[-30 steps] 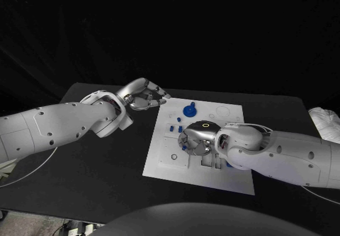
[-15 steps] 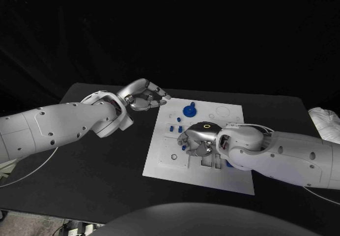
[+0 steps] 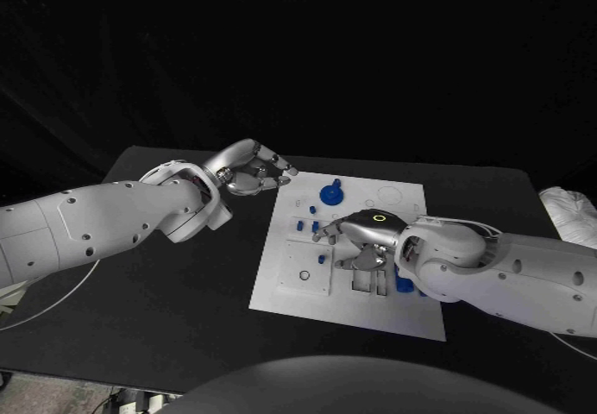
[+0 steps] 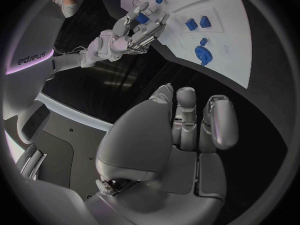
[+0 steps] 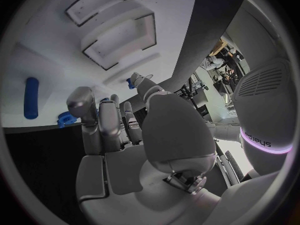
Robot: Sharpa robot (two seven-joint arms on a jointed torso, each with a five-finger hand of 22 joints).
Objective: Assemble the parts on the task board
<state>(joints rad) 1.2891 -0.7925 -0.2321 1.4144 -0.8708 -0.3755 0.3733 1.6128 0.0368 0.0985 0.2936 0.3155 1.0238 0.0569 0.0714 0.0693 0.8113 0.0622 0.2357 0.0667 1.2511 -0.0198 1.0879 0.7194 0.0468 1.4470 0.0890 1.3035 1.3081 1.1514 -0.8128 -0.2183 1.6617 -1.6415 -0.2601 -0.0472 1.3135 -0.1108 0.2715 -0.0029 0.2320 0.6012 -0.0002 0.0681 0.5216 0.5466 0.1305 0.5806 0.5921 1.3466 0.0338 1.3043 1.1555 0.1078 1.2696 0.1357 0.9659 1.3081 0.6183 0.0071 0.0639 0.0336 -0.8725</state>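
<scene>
The white task board lies in the middle of the black table. On it sit a blue gear-like part, three small blue pieces near its left side, one more by a recess, and another beside my right wrist. My right hand hovers low over the board's middle with its fingers spread and nothing plainly held. In the right wrist view a blue rod lies on the board past my fingers. My left hand hangs above the table off the board's far left corner, fingers curled in on nothing.
A crumpled white object lies at the table's right edge. A thin cable hangs off the left side. Bare black table stretches left of the board. Rectangular recesses are cut into the board.
My right hand has slid a little to the right across the board, away from the small blue piece by the recess. My left hand has stayed put.
</scene>
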